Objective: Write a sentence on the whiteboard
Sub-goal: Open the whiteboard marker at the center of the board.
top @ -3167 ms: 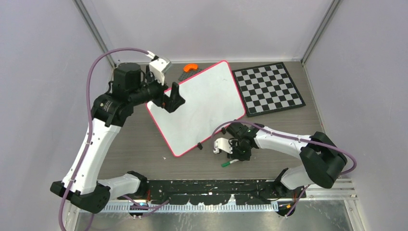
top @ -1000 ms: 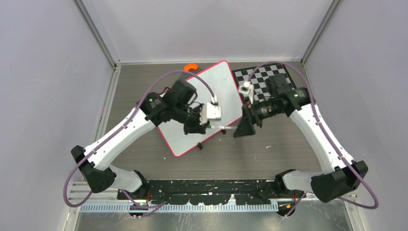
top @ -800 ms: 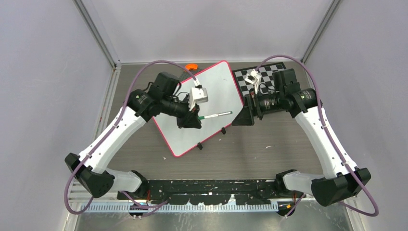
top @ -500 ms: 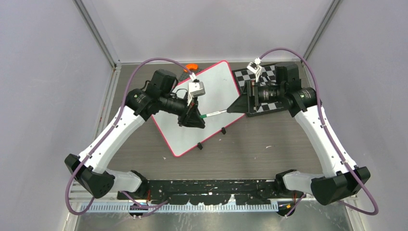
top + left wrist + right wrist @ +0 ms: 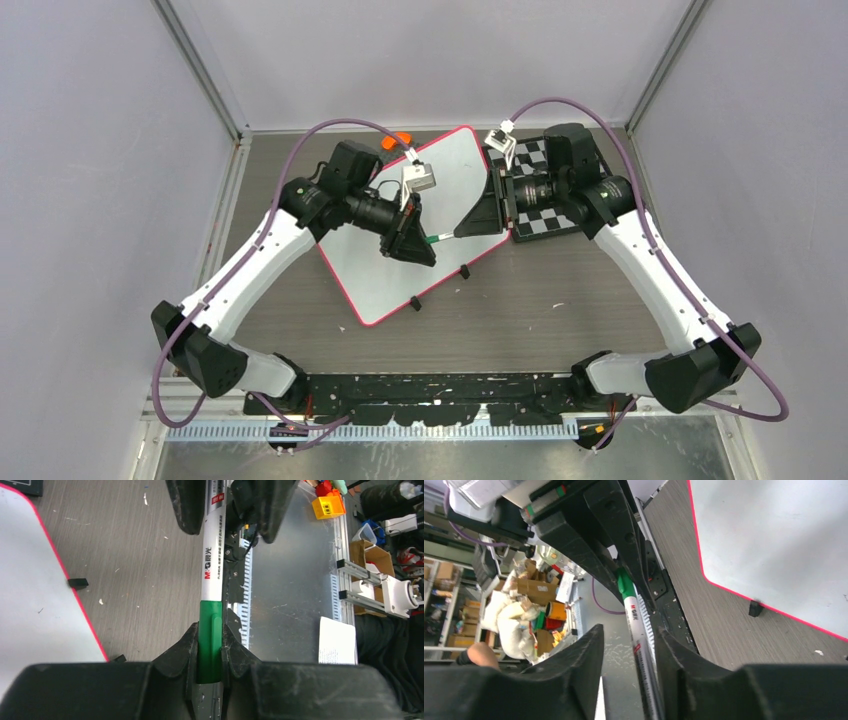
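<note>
Aloft, marker (image 5: 446, 236), cap clenched in left jaws, barrel between parted right jaws, above whiteboard (image 5: 382, 282) beside chessboard (image 5: 548, 222).

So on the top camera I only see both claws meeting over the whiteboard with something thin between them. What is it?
Observer: A marker with a white barrel; the left wrist view shows it close up.
Operator: Capped or not?
Observer: Capped. Its green cap is on.
Operator: Who has hold of it?
Observer: The left claw is clamped on that cap. In the right wrist view the right claw straddles the barrel with a gap on one side, so it looks open.
</note>
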Robot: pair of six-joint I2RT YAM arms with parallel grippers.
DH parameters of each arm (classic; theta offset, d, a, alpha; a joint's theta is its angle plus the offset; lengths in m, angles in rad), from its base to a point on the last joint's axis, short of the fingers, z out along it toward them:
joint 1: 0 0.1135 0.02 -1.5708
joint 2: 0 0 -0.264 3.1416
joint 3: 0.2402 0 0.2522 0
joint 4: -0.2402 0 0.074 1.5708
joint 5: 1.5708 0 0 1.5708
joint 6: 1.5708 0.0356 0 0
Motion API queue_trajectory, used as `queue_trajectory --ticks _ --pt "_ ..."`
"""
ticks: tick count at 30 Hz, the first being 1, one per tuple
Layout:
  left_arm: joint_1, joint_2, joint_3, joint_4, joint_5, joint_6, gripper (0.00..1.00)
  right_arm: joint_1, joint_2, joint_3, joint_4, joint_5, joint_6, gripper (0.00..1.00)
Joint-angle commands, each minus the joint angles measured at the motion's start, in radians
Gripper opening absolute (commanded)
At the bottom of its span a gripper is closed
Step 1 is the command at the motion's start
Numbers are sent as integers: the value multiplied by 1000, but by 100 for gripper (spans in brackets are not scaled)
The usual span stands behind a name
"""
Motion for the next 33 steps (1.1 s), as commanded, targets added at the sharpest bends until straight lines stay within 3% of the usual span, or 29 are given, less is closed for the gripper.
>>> queue_trajectory --ticks 1,5,12,15,18,19,22,25,30,33 --pt "5 6 44 43 6 -42 0 38 0 51 -19 -27 -36 43" --pt "5 16 49 44 15 -52 0 65 2 71 -80 -9 -97 47" --pt "4 44 66 37 44 -54 0 88 8 82 -102 4 -121 38" --pt "5 48 72 34 57 -53 0 88 10 87 -102 10 -121 32" --pt "4 46 67 26 59 -52 0 88 11 92 -102 29 -117 16" --pt "5 43 66 23 56 -51 4 88 11 92 -102 33 -118 10" --pt "24 9 53 31 24 -57 35 82 5 87 -104 47 -120 1" --pt "62 -41 45 55 3 -69 48 79 -1 77 -104 48 -117 0" --pt "65 -62 64 56 6 -69 53 79 8 61 -78 31 -92 0" --pt "66 -57 56 61 41 -68 44 79 12 65 -63 22 -79 0"
